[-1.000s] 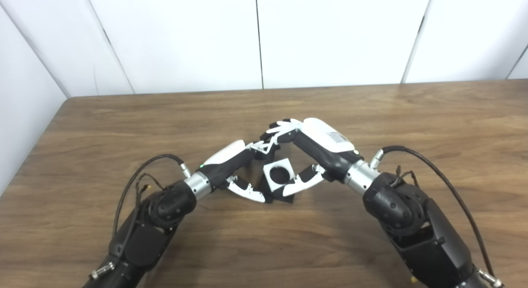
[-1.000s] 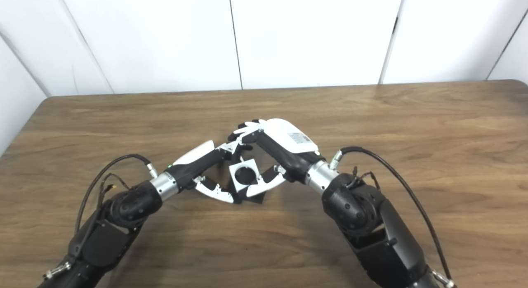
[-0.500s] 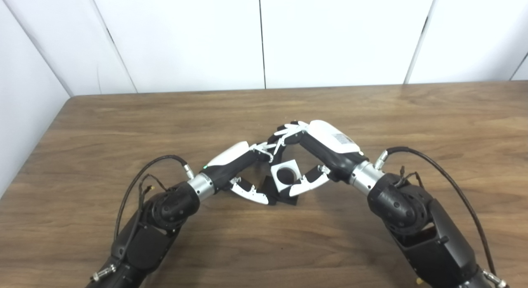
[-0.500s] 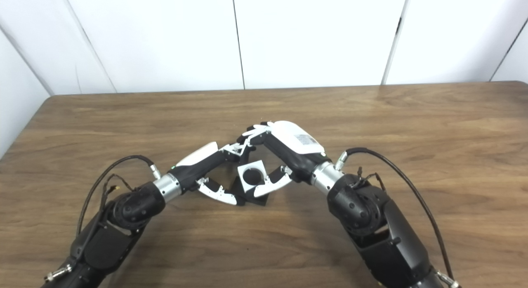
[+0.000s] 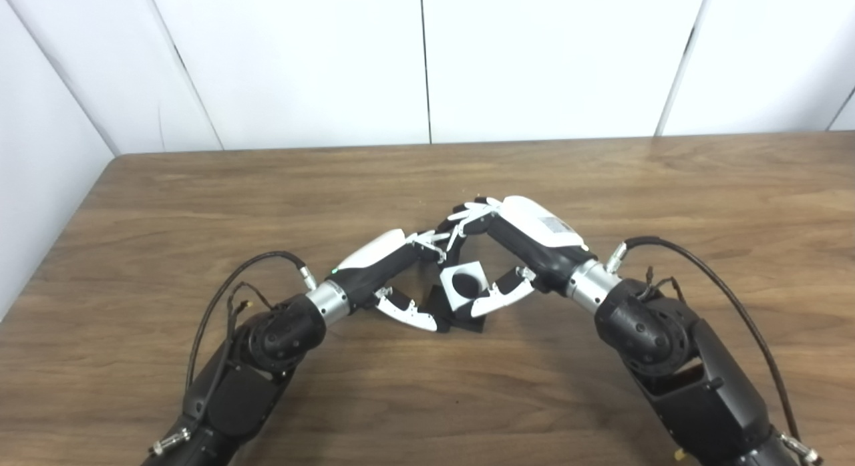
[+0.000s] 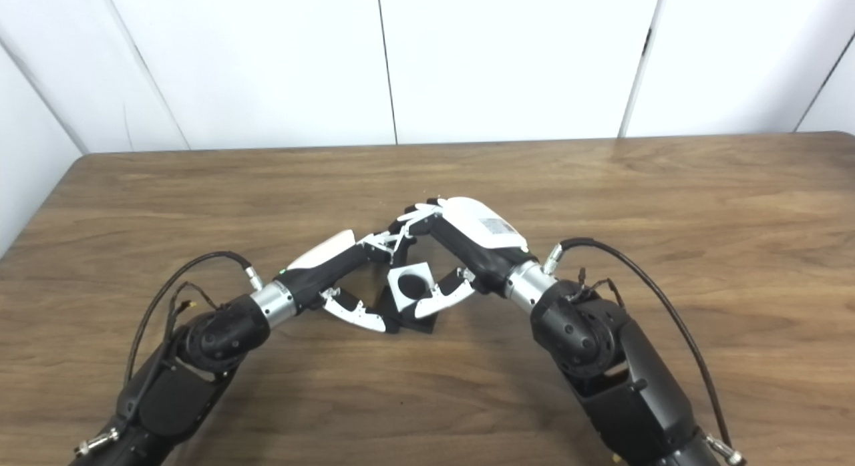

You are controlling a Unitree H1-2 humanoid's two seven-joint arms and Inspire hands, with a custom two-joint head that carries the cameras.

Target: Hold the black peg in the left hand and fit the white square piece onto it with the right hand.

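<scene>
Near the middle of the wooden table (image 5: 200, 185) the two hands meet, fingertips almost touching above the work. The right hand (image 5: 518, 249) has the white square piece (image 5: 464, 286) pinched between its thumb below and its fingers above, the round hole facing up toward the cameras. That hole looks dark, but whether the dark is the peg filling it or just shadow, I cannot tell from here. The left hand (image 5: 394, 269) comes in from the other side, thumb stretched low along the black part and fingers curled over the top; it seems to be gripping the black peg (image 6: 407, 319), of which only the dark base shows, poking out beneath and beside the white square and sitting on or just above the tabletop.

So where does that leave us? Both pick-ups look done: each hand has its part, and the two parts are right against each other, the white piece directly over the black one. What remains, by my reading, is the seating itself: the square sits tilted rather than flat on the base, which suggests it is at best partly on. Squaring it up and pressing it home is the job left.
</scene>
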